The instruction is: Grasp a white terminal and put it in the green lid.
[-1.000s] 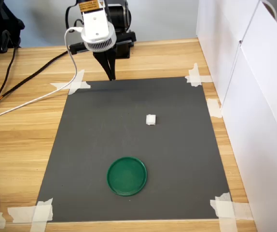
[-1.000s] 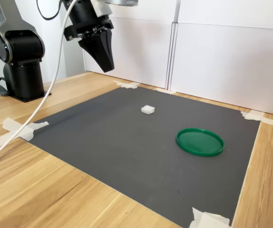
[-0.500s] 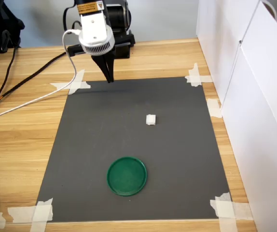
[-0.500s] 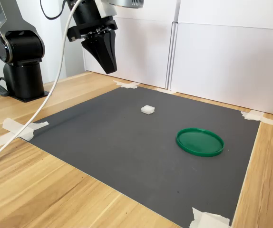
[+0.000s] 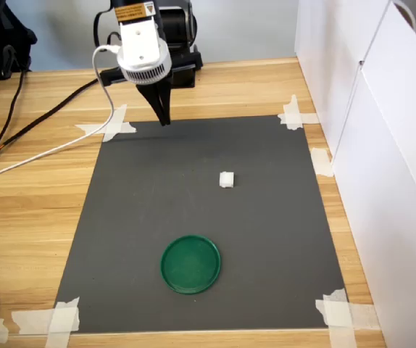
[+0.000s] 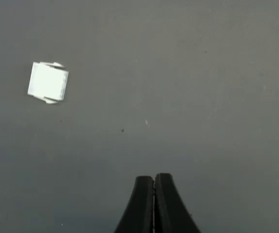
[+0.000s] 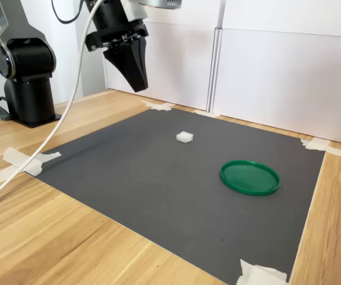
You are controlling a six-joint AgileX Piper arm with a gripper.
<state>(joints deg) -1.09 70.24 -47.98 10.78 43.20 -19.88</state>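
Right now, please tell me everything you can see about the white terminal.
The terminal is a tiny white block, plastic by its look, roughly square from above in the wrist view, with small tabs sticking out on two opposite sides. It lies alone on the dark grey mat; nothing else touches it. In the first exterior view it sits above and a little to the right of the green lid, clearly apart from it. The gripper hangs above the mat, shut and empty, away from the terminal.
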